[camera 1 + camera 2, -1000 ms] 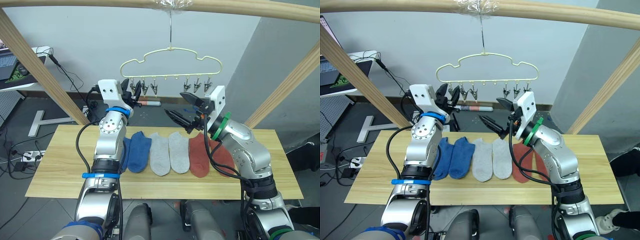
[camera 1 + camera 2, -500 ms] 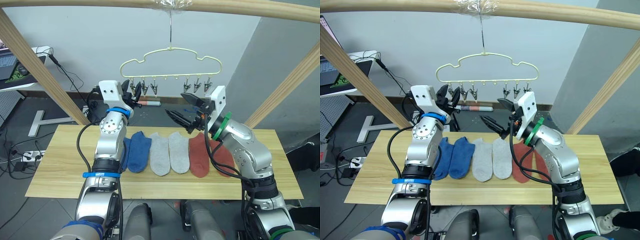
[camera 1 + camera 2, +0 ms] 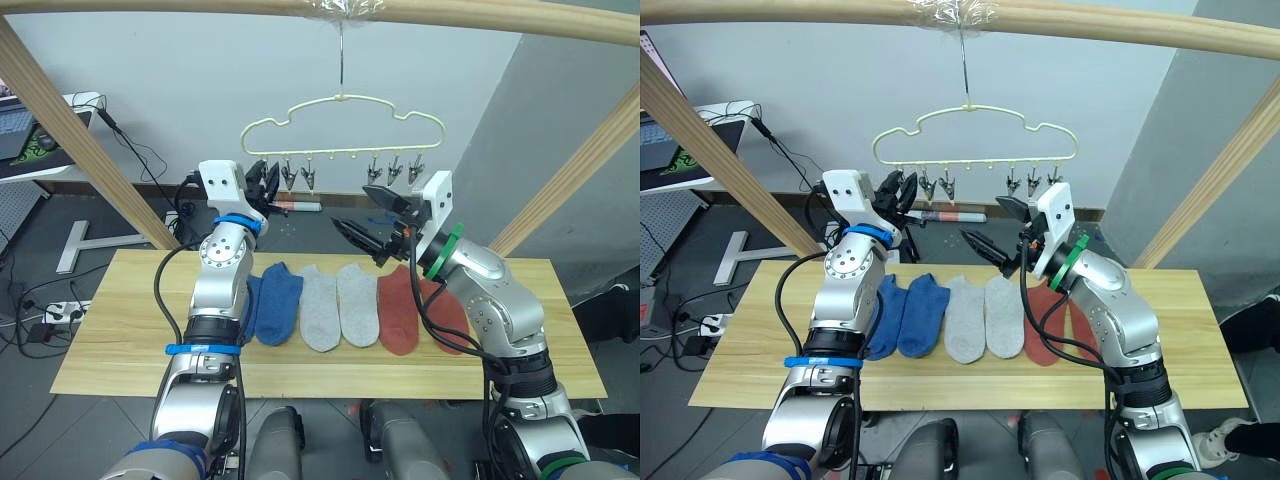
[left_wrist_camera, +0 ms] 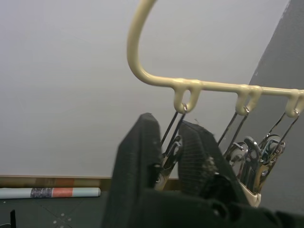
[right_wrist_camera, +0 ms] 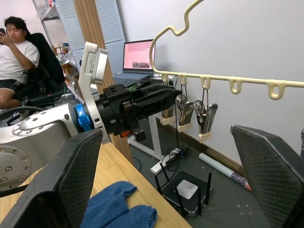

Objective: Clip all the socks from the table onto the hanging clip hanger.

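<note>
meanwhile no readable writing on clip hanger, socks or table.

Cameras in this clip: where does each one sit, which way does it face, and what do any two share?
Head stereo pair: looks forward and down over both arms at the table, socks and clip hanger.
Left wrist view: looks along the left gripper, closed around the hanger's end clip.
Right wrist view: looks between the open right gripper fingers toward the left gripper and a blue sock.
Shared: both wrist views show the hanger's clips.
</note>
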`<action>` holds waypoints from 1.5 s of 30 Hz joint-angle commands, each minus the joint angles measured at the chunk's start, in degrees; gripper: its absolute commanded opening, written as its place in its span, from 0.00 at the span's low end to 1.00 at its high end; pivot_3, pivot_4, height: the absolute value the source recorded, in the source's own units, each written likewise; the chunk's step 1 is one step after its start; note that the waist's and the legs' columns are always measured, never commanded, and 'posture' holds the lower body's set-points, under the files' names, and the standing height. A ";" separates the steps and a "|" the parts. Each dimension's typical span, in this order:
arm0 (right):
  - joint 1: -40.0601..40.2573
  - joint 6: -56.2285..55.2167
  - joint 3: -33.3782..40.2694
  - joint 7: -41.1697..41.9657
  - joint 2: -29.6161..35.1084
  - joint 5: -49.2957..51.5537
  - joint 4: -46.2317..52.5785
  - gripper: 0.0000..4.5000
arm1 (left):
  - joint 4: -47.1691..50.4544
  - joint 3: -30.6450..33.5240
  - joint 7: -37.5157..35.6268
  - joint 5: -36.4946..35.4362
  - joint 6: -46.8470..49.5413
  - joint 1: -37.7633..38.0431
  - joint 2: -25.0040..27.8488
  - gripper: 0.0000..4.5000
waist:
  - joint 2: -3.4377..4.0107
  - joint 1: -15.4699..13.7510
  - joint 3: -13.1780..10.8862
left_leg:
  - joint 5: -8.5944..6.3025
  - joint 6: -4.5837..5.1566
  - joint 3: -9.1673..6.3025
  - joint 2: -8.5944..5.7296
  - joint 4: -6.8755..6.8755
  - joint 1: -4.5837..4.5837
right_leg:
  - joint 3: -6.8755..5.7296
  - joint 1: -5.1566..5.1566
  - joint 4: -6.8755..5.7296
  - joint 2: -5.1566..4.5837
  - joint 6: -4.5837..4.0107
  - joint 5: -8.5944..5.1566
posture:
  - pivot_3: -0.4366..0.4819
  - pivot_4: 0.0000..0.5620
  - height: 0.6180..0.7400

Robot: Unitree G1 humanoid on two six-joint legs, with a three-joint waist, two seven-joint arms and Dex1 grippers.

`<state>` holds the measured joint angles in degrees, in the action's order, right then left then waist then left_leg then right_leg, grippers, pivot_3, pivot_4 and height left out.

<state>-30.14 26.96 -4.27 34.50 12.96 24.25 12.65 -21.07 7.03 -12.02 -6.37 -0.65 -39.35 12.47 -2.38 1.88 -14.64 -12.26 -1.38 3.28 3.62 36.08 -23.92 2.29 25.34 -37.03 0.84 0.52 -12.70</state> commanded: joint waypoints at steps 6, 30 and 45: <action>-0.52 0.08 1.22 -0.18 0.51 1.30 2.04 1.00 | 0.30 0.53 -0.59 -0.44 -1.84 -1.65 0.71 0.00 | 0.00 0.00 -0.04 | 0.00 0.00 0.00 0.00 0.00 0.00 | 0.00 0.00 0.00 0.00 0.00 0.00 | 0.41 0.52 1.00; 11.31 0.13 7.98 -21.87 3.68 -16.01 -25.62 1.00 | 1.32 0.99 -0.88 -1.25 -0.35 0.10 0.57 0.00 | 0.03 1.34 -0.10 | 0.00 -0.02 0.14 -0.10 -0.02 0.03 | 0.11 0.03 -0.02 -0.07 0.34 -0.03 | 0.41 0.49 1.00; 7.55 -3.66 9.53 -21.07 2.02 -16.47 -41.25 0.87 | 3.44 1.62 -0.37 -1.19 0.76 1.29 1.18 0.00 | 0.04 1.27 -0.10 | 0.00 -0.02 0.12 -0.08 -0.02 0.02 | 0.12 0.00 -0.01 -0.06 0.35 -0.03 | 0.44 0.49 1.00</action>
<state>-23.41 22.77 4.51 13.53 15.20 7.32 -26.91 -20.01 8.01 -12.97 -6.95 0.04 -38.27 13.37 -2.35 3.15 -14.74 -12.26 -1.39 3.39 3.55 36.07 -23.89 2.41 25.32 -37.04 0.77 0.87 -12.73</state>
